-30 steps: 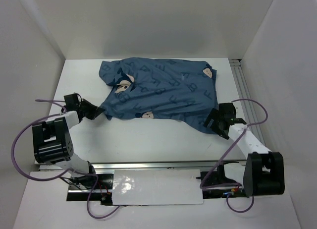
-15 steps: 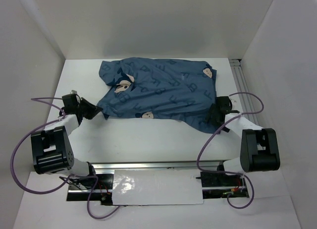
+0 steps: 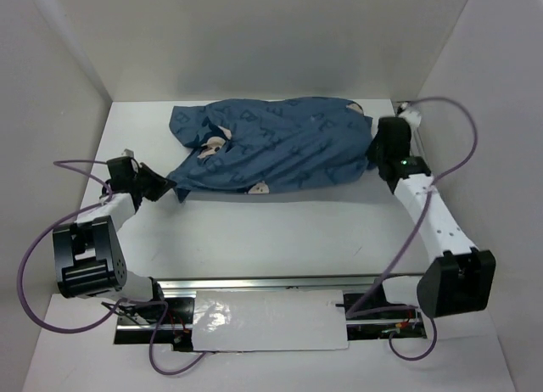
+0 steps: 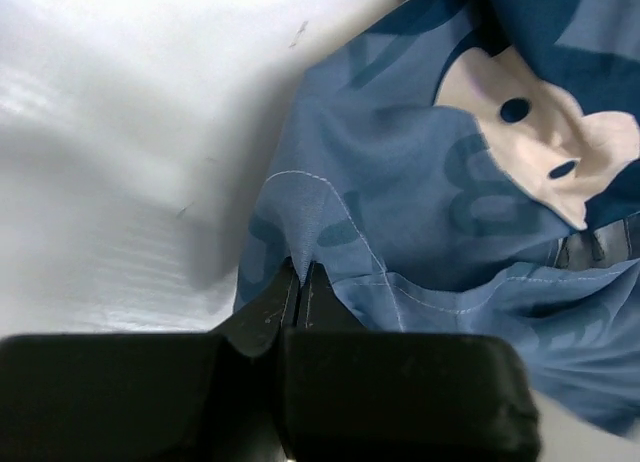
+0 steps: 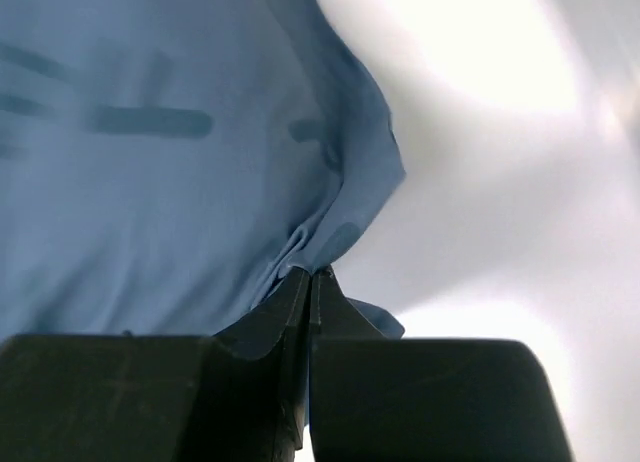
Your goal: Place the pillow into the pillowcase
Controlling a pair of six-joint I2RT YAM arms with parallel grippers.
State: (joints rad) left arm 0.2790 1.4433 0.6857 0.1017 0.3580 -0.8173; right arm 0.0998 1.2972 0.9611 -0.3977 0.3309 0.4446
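From above, the pillowcase (image 3: 280,146) lies stretched across the upper centre of the table (image 3: 254,231), rumpled rather than flat. The left gripper (image 3: 166,188) sits at its lower-left corner and the right gripper (image 3: 373,154) at its right end. No white of the pillow shows anywhere, and the case looks empty.

In the left wrist view, the jaws are pressed together at the lower centre, pinching a stitched fold of blue cloth. A mouse face (image 4: 540,142) lies in the upper right.

In the right wrist view, the jaws are likewise clamped tight on a gathered edge of the blue cloth, with bare table to the right.

The insertion looks not yet begun. What seems next is lifting the empty case to spread it out.
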